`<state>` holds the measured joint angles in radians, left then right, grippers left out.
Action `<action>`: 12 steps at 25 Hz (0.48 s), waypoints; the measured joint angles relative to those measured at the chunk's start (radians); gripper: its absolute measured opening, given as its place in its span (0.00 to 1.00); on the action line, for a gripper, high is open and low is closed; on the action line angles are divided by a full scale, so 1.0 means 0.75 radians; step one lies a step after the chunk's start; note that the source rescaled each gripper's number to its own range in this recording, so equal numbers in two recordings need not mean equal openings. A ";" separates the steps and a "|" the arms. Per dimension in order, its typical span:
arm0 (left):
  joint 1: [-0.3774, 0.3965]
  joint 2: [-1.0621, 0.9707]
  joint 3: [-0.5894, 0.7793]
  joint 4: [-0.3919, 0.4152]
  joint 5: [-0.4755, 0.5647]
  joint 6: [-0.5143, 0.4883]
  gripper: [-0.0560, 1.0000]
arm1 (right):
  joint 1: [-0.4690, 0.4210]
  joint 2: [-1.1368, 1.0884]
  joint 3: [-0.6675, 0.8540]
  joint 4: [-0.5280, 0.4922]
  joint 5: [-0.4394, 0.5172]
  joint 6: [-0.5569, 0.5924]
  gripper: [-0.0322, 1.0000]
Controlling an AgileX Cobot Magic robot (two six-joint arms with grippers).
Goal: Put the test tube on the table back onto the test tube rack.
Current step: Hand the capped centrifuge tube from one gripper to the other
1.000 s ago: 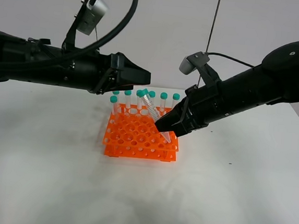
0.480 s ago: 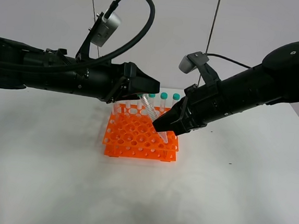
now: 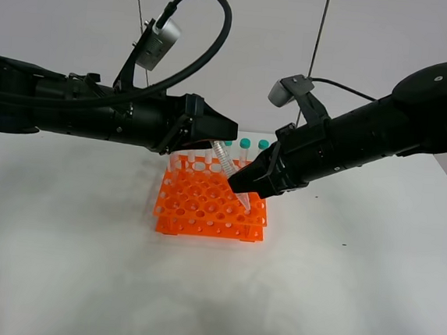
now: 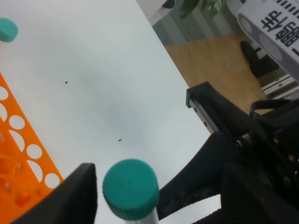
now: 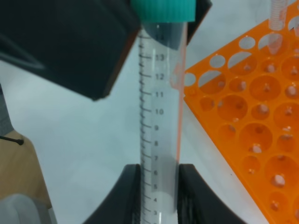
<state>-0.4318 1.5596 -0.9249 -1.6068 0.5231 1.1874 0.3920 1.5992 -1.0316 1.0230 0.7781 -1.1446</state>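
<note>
The right gripper point(image 3: 243, 186) pinches the test tube point(image 5: 159, 116) low on its barrel, tilted above the test tube rack point(image 3: 204, 209) — leaving the teal cap point(image 4: 131, 186) free for the left gripper point(image 3: 225, 135), fingers apart around it, likely for a handover.

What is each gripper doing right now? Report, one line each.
Left gripper: open, jaws either side of the cap of the test tube, not clamped.
Right gripper: shut on the test tube, tilted over the test tube rack.
</note>
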 joint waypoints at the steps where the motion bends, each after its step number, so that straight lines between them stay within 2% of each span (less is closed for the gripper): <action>1: 0.000 0.000 0.000 0.001 0.000 0.000 0.81 | 0.000 0.000 0.000 0.000 0.000 0.000 0.04; 3: 0.000 0.000 0.000 0.001 0.000 0.000 0.77 | 0.000 0.000 0.000 0.000 0.000 0.000 0.04; 5: 0.000 0.000 0.000 0.001 0.000 0.000 0.68 | 0.000 0.000 0.000 0.000 0.000 0.000 0.04; 6: 0.000 0.000 0.000 0.001 0.000 0.000 0.61 | 0.000 0.000 0.000 0.000 0.000 0.000 0.04; 7: 0.000 0.000 0.000 0.001 -0.002 0.000 0.48 | 0.000 0.000 0.000 0.000 0.000 0.000 0.04; 9: 0.000 0.000 0.000 0.001 -0.011 0.000 0.13 | 0.000 0.000 0.000 0.003 0.006 -0.001 0.04; 10: 0.000 0.000 0.000 0.001 -0.011 0.000 0.05 | 0.000 0.000 0.000 0.004 0.008 -0.001 0.04; 12: 0.000 0.000 0.000 0.001 -0.011 0.000 0.06 | 0.000 0.000 0.000 0.004 0.009 -0.001 0.04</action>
<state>-0.4318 1.5596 -0.9249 -1.6059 0.5150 1.1874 0.3920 1.5992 -1.0316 1.0256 0.7847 -1.1454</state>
